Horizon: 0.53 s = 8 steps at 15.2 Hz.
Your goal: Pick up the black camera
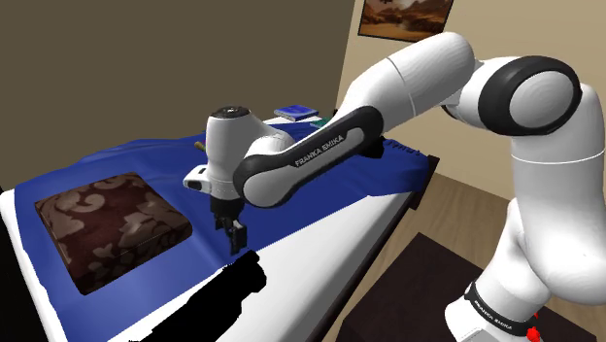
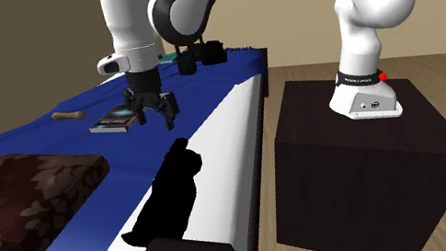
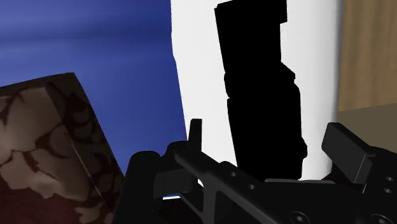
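The shoulder view looks down across the bed (image 1: 320, 260), the second along it from the cushion (image 2: 19, 196) end.

The dark forearm cover (image 1: 309, 155) of the white arm (image 1: 544, 204) carries white lettering along its length: FRANKA EMIKA. The second exterior view shows the same lettering, cut off at the upper edge. The black band (image 1: 488, 307) at the arm's base bears white print too small to read.

End effector (image 2: 157, 118) downward, jaws apart
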{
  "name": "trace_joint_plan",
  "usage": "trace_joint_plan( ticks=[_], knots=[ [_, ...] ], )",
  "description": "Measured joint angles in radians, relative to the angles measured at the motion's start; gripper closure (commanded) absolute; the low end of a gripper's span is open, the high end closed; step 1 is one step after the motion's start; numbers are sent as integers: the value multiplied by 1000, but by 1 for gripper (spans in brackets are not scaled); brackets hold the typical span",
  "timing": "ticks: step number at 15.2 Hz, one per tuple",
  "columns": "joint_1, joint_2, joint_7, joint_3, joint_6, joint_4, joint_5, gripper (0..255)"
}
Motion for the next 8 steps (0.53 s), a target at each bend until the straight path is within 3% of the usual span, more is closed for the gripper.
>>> trace_joint_plan(
  ticks=[8],
  knots=[
    [99, 207, -85, 22, 8, 150, -88, 0]
  ],
)
